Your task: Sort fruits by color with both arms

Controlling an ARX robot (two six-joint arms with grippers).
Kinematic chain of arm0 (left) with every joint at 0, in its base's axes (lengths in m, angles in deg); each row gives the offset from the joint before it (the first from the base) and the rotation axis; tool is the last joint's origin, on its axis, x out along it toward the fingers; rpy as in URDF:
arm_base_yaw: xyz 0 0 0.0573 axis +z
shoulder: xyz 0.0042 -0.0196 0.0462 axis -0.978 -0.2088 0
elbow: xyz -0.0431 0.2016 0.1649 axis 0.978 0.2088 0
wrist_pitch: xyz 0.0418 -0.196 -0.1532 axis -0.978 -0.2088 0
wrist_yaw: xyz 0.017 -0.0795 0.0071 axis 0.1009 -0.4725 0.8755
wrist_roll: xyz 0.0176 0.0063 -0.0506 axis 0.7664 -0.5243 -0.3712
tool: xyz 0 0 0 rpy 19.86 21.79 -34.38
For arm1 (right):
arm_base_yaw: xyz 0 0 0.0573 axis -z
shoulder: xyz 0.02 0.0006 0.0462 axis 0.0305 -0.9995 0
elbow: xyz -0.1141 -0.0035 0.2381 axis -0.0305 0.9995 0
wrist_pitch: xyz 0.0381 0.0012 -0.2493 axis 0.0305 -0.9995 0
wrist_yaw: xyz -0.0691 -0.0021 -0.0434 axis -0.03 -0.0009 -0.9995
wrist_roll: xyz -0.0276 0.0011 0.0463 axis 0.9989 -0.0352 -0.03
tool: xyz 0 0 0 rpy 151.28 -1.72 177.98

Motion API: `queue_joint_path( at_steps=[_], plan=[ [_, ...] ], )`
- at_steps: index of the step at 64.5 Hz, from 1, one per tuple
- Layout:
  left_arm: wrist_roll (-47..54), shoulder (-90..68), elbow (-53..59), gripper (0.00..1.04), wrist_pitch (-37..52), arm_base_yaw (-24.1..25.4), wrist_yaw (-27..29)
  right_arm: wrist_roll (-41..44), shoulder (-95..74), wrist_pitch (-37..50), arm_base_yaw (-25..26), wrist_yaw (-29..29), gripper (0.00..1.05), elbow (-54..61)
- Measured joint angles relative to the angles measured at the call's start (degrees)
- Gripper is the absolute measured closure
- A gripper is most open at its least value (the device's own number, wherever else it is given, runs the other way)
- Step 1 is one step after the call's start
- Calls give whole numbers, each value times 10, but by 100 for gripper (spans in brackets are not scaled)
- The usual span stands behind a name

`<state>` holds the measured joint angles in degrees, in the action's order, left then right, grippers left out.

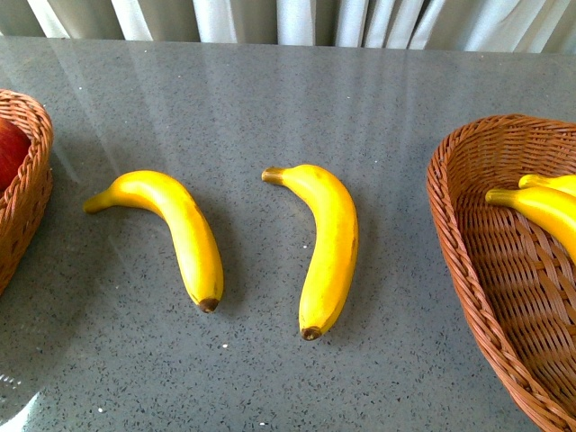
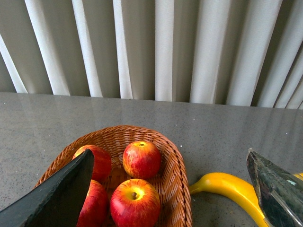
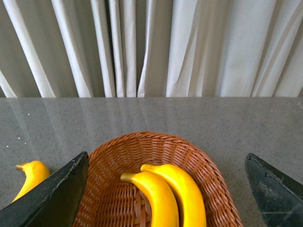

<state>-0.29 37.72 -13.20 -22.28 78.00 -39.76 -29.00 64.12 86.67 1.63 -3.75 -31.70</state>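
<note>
Two yellow bananas lie loose on the grey table, one left of centre (image 1: pixel 171 229) and one at the centre (image 1: pixel 328 247). Two more bananas (image 3: pixel 156 198) (image 3: pixel 187 194) lie side by side in the right wicker basket (image 3: pixel 208 165). Several red apples, such as one (image 2: pixel 141 158) and another (image 2: pixel 135 203), sit in the left wicker basket (image 2: pixel 175 189). My left gripper (image 2: pixel 169 152) is open and empty above that basket's edge, with the left loose banana (image 2: pixel 232 189) beside it. My right gripper (image 3: pixel 166 155) is open and empty above the right basket. Neither gripper shows in the front view.
In the front view the left basket (image 1: pixel 27 193) stands at the left edge with a red apple (image 1: pixel 7 148) showing, and the right basket (image 1: pixel 477 270) at the right edge. Pale curtains (image 1: pixel 288 18) hang behind the table's far edge.
</note>
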Motion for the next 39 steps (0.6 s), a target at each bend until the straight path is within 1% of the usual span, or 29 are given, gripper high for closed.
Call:
queue_joint_path(
  at_steps=[22,24,26,28,30,34,39],
  plan=[
    [0,0,0,9,0,0,0,-1,-1,-1,1,3,9,-1],
    [0,0,0,9,0,0,0,-7,-16,-36,12,43,9,-12],
    [0,0,0,9,0,0,0,-14,-56,-109,30,104,9,-41],
    [0,0,0,9,0,0,0,-16,-91,-152,39,138,9,-60],
    [0,0,0,9,0,0,0,-16,-122,-178,42,163,9,-72],
    [0,0,0,9,0,0,0,-12,-163,-176,45,184,9,-78],
    [0,0,0,9,0,0,0,4,-220,-125,55,193,9,-94]
  ],
)
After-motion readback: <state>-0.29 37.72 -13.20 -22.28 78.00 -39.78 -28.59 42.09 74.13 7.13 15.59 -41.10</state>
